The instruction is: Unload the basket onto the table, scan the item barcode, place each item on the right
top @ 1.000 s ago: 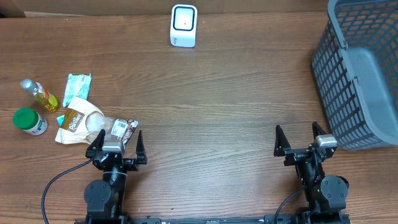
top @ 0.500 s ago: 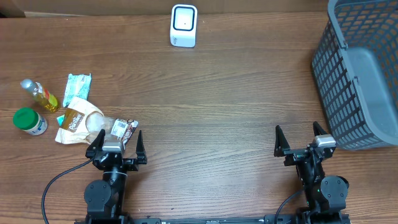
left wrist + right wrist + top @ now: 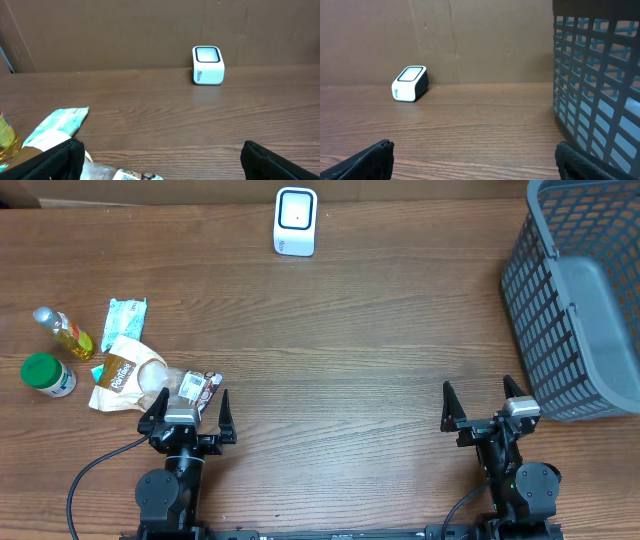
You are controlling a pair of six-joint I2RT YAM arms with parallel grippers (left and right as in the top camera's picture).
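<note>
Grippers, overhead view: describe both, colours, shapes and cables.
Left gripper and right gripper match: black, two pointed fingers each, a grey block at the wrist, on black jointed arms. A black cable loops from the left base.

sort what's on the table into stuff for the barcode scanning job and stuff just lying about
For the job:
- white box scanner with dark screen
- small dark snack packet with white label, nearest the open left hand, probably the item

Lying about:
- yellow-liquid bottle
- green-lidded jar
- pale teal packet
- tan pouch
- grey mesh plastic basket
</note>
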